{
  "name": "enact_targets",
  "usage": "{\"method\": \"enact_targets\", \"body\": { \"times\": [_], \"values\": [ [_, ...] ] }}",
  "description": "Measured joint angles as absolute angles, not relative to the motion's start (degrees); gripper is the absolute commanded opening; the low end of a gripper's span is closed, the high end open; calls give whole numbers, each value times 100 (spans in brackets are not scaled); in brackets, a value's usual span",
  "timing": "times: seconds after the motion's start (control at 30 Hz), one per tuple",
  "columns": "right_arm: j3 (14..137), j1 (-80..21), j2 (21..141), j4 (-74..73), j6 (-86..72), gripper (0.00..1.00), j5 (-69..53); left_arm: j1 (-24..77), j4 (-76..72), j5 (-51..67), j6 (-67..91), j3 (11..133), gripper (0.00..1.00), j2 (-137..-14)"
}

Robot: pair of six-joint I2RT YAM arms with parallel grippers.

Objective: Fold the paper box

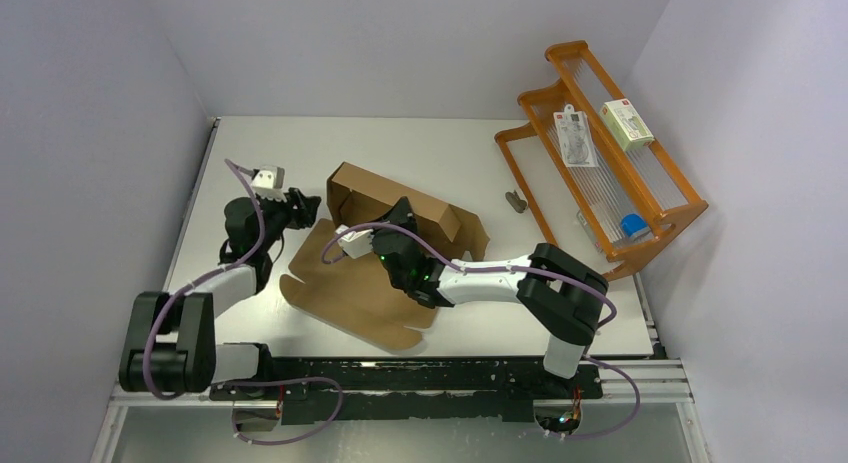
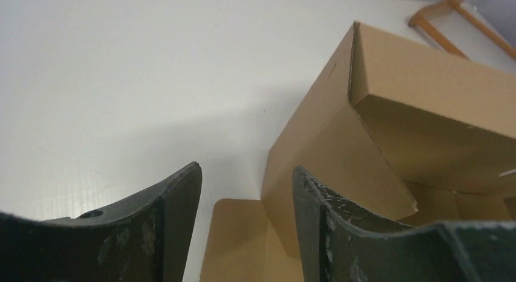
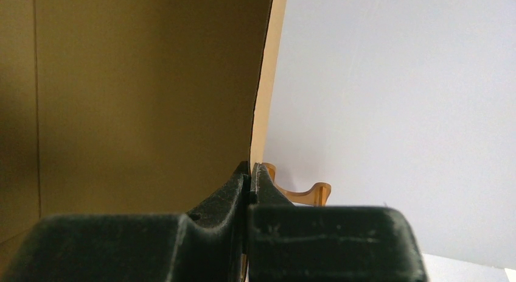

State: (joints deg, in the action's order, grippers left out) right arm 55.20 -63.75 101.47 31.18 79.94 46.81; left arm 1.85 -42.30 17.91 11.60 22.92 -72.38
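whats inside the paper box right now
Only bare cardboard shows inside the paper box. The right gripper reaches over it, pinching a wall, so the floor beneath it is covered.

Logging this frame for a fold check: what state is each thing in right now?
paper box: partly folded, far walls raised, near flaps flat on the table.
left gripper: open, empty, beside the box's side wall.
right gripper: shut on the edge of a raised box wall.
orange rack: upright, a white-and-green carton on it.
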Motion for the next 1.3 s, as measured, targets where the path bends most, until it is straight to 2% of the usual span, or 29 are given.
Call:
{"method": "enact_targets", "body": {
  "times": [0.47,1.0,1.3],
  "values": [
    [5599,-6379,10095,2836,7826,0,4624,145,-4751,3205,749,2757,65,-8635],
    [5833,-6379,10020,2211,7491,0,4556,137,-5771,4147,998,3218,73,-9679],
    [5975,-6383,10020,1962,7323,0,4425,287,-6112,4123,1094,3481,69,-10088]
  ]
}}
